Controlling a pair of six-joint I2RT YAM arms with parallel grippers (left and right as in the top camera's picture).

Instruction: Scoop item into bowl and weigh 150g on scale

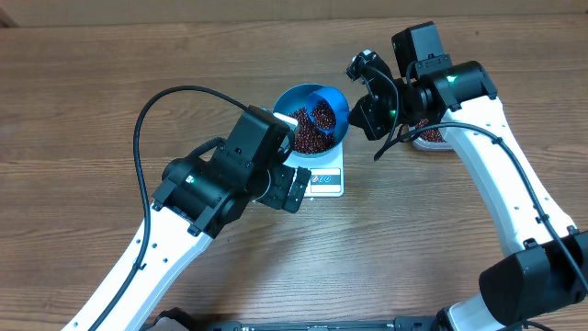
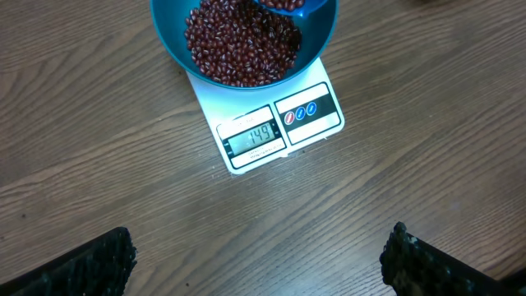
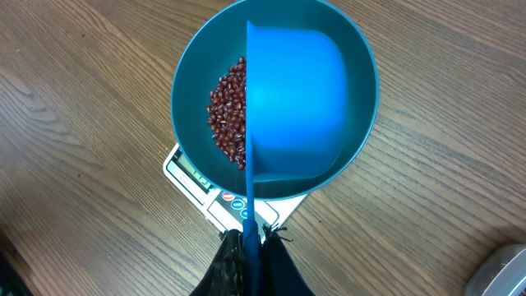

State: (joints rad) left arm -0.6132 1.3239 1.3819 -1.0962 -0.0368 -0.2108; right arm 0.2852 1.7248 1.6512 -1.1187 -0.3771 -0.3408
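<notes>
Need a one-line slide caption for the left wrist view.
Blue bowl of red-brown beans sitting on the white scale, its display reading 149.

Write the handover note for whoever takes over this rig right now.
Left gripper: open, empty, hovering near the scale.
Right gripper: shut on the blue scoop by its handle, scoop tipped over the blue bowl.
Bowl sits on the scale, holding red-brown beans; display seems to read 149.
Done: nearly all scooping. To do: add a few beans to reach 150, then withdraw the scoop.
</notes>
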